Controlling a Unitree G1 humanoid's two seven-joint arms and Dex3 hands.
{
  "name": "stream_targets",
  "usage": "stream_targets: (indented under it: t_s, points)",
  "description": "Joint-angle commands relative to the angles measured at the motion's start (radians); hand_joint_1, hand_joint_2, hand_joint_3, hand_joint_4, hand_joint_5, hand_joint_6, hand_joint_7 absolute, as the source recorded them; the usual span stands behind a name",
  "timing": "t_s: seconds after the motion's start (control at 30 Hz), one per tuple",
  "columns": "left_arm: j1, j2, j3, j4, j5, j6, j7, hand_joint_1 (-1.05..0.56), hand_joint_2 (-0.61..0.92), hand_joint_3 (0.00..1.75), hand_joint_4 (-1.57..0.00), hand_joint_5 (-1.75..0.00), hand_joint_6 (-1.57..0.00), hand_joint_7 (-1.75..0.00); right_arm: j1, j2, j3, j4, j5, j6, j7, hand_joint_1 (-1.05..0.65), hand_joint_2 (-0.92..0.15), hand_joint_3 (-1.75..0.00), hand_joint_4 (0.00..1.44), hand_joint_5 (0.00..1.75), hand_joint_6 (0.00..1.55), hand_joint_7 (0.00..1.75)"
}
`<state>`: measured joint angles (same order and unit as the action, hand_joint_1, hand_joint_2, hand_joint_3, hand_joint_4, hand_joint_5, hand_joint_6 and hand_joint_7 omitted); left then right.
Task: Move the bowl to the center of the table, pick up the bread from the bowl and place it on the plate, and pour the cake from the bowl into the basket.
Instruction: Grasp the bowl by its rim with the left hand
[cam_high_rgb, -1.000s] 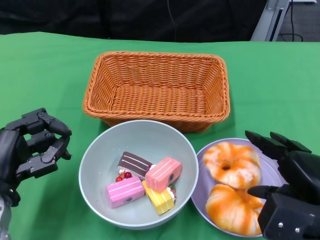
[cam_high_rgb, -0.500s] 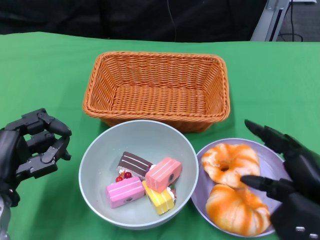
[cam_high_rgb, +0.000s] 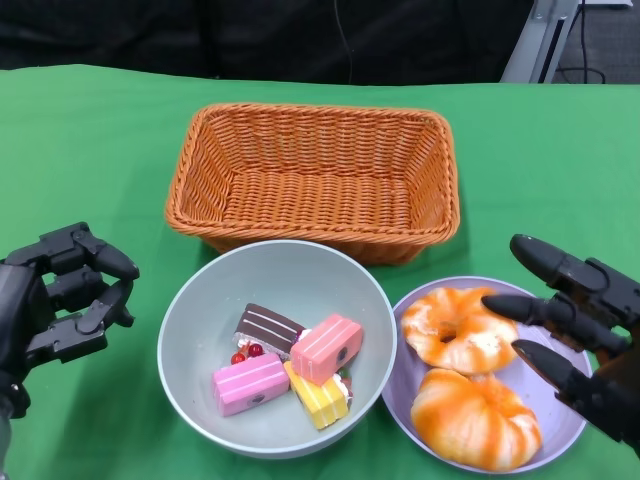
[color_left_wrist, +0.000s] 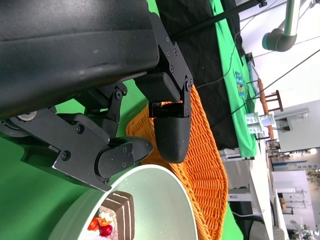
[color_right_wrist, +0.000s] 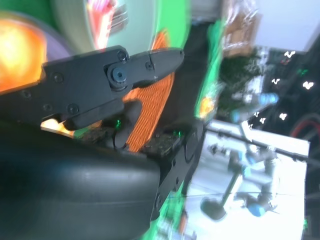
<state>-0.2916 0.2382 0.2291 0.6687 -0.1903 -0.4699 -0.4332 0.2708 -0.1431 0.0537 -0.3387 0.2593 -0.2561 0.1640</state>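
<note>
A table (cam_high_rgb: 90, 130) covered in bright green cloth fills the head view. Toward the far side sits a rectangular orange woven wicker basket (cam_high_rgb: 315, 180), with nothing inside it. Just in front of the basket, touching or nearly touching its near wall, stands a round pale grey-green bowl (cam_high_rgb: 277, 345). In the bowl lie small cake pieces: a brown chocolate slice with pale stripes (cam_high_rgb: 268, 326), a pink block with a coral top (cam_high_rgb: 327, 348), a second pink block (cam_high_rgb: 250, 383) and a yellow slice (cam_high_rgb: 320, 396), all bunched together, with a few tiny red berries (cam_high_rgb: 246, 352) beside the chocolate slice.

Right beside the bowl, rim against rim, is a round lavender plate (cam_high_rgb: 560, 400). Two glazed, orange-and-white ring-shaped breads lie on it: one toward the far side (cam_high_rgb: 461, 328), one nearer the robot (cam_high_rgb: 475, 419), touching each other.

The left robot hand (cam_high_rgb: 55, 300) hovers over the cloth to the left of the bowl, apart from it, its black fingers curled inward around nothing. The right robot hand (cam_high_rgb: 580, 335) is above the plate's right edge, fingers spread and pointing left toward the breads, holding nothing; one fingertip (cam_high_rgb: 500, 303) is close to the farther bread, though contact cannot be made out.

The right wrist view is blurred.
</note>
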Motion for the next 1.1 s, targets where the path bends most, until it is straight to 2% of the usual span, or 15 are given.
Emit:
stream_targets:
  t_s: [0.03, 0.13, 0.17, 0.2, 0.23, 0.27, 0.33, 0.37, 0.43, 0.53, 0.63, 0.77, 0.9, 0.93, 1.1]
  points:
    - [0.004, 0.031, -0.004, 0.015, 0.01, -0.046, -0.015, -0.08, 0.68, 0.75, -0.75, -1.45, -0.81, -1.08, 0.026, -0.009, -0.02, -0.034, 0.068, 0.044, 0.042, -0.35, -0.92, -0.05, 0.6, 1.08, 0.81, 0.26]
    - [0.011, 0.031, -0.006, -0.003, 0.004, -0.078, -0.024, -0.1, 0.72, 0.61, -0.74, -1.3, -0.84, -0.82, 0.031, 0.003, -0.033, -0.021, 0.077, 0.041, 0.061, -0.27, -0.9, -0.13, 0.62, 1.31, 0.72, 0.7]
    - [0.015, 0.033, -0.008, -0.015, 0.002, -0.085, -0.031, -0.17, 0.76, 0.44, -0.71, -1.12, -0.85, -0.63, 0.029, 0.009, -0.037, -0.015, 0.08, 0.039, 0.065, -0.22, -0.86, -0.23, 0.63, 1.4, 0.68, 0.92]
    - [0.02, 0.039, -0.012, -0.026, 0.004, -0.1, -0.04, -0.22, 0.79, 0.33, -0.69, -1.03, -0.85, -0.5, 0.026, 0.018, -0.04, -0.009, 0.081, 0.036, 0.066, -0.21, -0.8, -0.35, 0.64, 1.44, 0.66, 1.02]
    - [0.029, 0.051, -0.022, -0.04, 0.022, -0.129, -0.047, -0.3, 0.85, 0.21, -0.65, -0.87, -0.83, -0.35, 0.022, 0.024, -0.043, -0.003, 0.08, 0.033, 0.069, -0.23, -0.67, -0.61, 0.66, 1.48, 0.66, 1.14]
    - [0.036, 0.063, -0.031, -0.051, 0.037, -0.153, -0.054, -0.37, 0.88, 0.14, -0.64, -0.7, -0.8, -0.24, 0.019, 0.029, -0.045, 0.002, 0.079, 0.032, 0.072, -0.25, -0.6, -0.76, 0.66, 1.52, 0.65, 1.22]
    - [0.05, 0.093, -0.054, -0.07, 0.069, -0.208, -0.078, -0.45, 0.91, 0.08, -0.68, -0.46, -0.79, -0.11, 0.017, 0.035, -0.051, 0.009, 0.074, 0.033, 0.078, -0.26, -0.54, -0.89, 0.67, 1.54, 0.65, 1.3]
    - [0.06, 0.114, -0.07, -0.082, 0.093, -0.242, -0.09, -0.56, 0.92, 0.16, -0.6, -0.28, -0.68, -0.04, 0.018, 0.035, -0.053, 0.01, 0.073, 0.037, 0.079, -0.28, -0.52, -0.92, 0.67, 1.56, 0.64, 1.35]
    - [0.085, 0.153, -0.1, -0.116, 0.15, -0.311, -0.099, -0.72, 0.92, 0.21, -0.5, -0.11, -0.54, -0.01, 0.02, 0.036, -0.057, 0.011, 0.07, 0.047, 0.079, -0.28, -0.52, -0.94, 0.68, 1.58, 0.62, 1.38]
    - [0.113, 0.184, -0.127, -0.15, 0.21, -0.412, -0.082, -0.82, 0.92, 0.21, -0.42, -0.03, -0.44, 0.0, 0.02, 0.038, -0.063, 0.009, 0.078, 0.064, 0.079, -0.26, -0.51, -0.98, 0.68, 1.58, 0.61, 1.39]
    - [0.126, 0.195, -0.145, -0.143, 0.246, -0.559, -0.063, -0.78, 0.92, 0.15, -0.43, -0.02, -0.44, -0.01, 0.02, 0.04, -0.069, 0.004, 0.088, 0.091, 0.073, -0.24, -0.51, -0.99, 0.66, 1.56, 0.6, 1.37]
    - [0.105, 0.185, -0.129, -0.06, 0.354, -0.778, 0.022, -0.72, 0.92, 0.07, -0.58, -0.08, -0.56, -0.04, 0.018, 0.048, -0.074, 0.003, 0.08, 0.11, 0.066, -0.23, -0.53, -0.95, 0.66, 1.55, 0.61, 1.33]
    - [0.073, 0.17, -0.09, 0.008, 0.501, -0.959, 0.11, -0.64, 0.9, 0.02, -0.83, -0.11, -0.78, -0.06, 0.015, 0.063, -0.074, 0.006, 0.074, 0.117, 0.061, -0.21, -0.53, -0.95, 0.66, 1.55, 0.62, 1.3]
    - [0.065, 0.166, -0.079, 0.025, 0.529, -0.993, 0.127, -0.61, 0.86, 0.01, -0.9, -0.11, -0.85, -0.06, 0.015, 0.066, -0.073, 0.005, 0.074, 0.119, 0.06, -0.2, -0.53, -0.95, 0.65, 1.54, 0.62, 1.29]
    - [0.041, 0.132, 0.003, 0.068, 0.687, -1.1, 0.199, -0.5, 0.84, 0.0, -1.03, -0.12, -1.0, -0.07, 0.015, 0.079, -0.067, 0.005, 0.059, 0.121, 0.052, -0.18, -0.54, -0.94, 0.65, 1.53, 0.63, 1.27]
